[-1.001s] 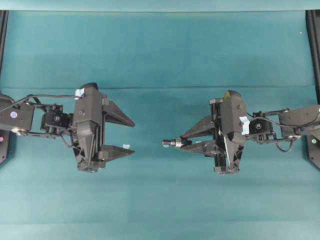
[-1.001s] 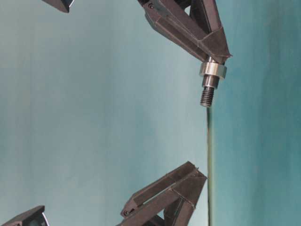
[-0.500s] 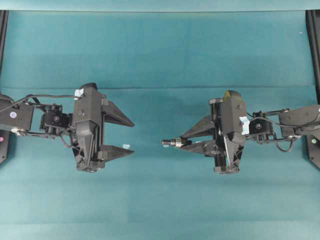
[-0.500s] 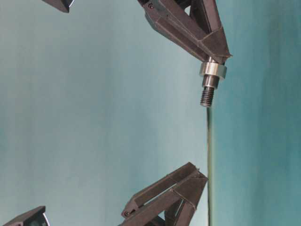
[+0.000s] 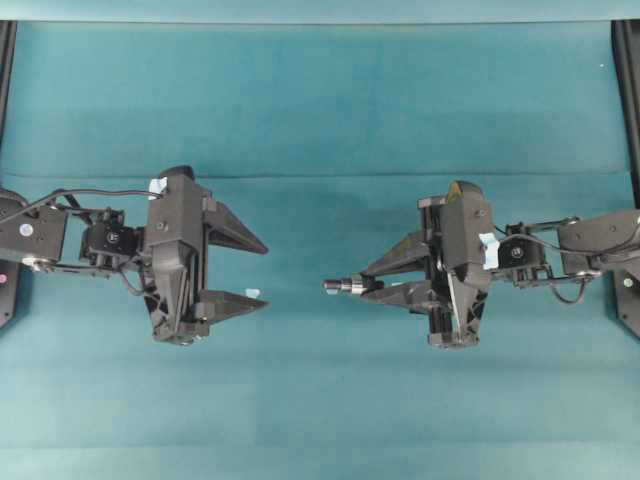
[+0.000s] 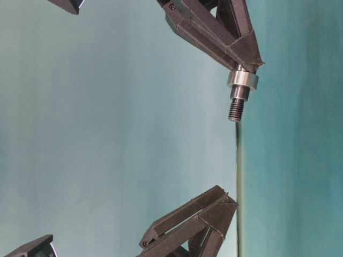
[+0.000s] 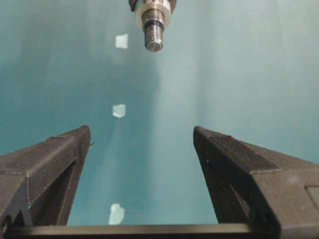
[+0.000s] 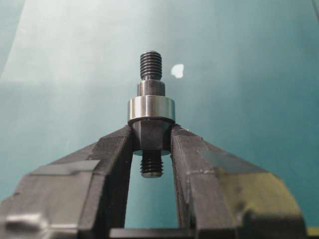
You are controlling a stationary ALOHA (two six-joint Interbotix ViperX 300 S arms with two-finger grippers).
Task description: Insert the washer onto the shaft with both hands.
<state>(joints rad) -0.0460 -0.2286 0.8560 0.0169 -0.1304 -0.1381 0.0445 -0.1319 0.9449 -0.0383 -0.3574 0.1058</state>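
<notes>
Nothing moved since earlier frames. Right gripper (image 5: 362,287) clenched on shaft (image 8: 150,122), washer (image 8: 151,110) seated against collar. Left gripper (image 5: 262,273) released, empty, facing shaft, well apart. Insertion judged complete.

In the overhead view the washer (image 5: 345,286) and the shaft (image 5: 334,286) blur into one small glinting stub, too small to tell apart. From table level the left gripper (image 6: 120,243) is cut off at the bottom edge. In the left wrist view the shaft's held end runs off the top edge, and the pale specks (image 7: 119,110) on the cloth (image 7: 259,74) are perhaps tape bits.
</notes>
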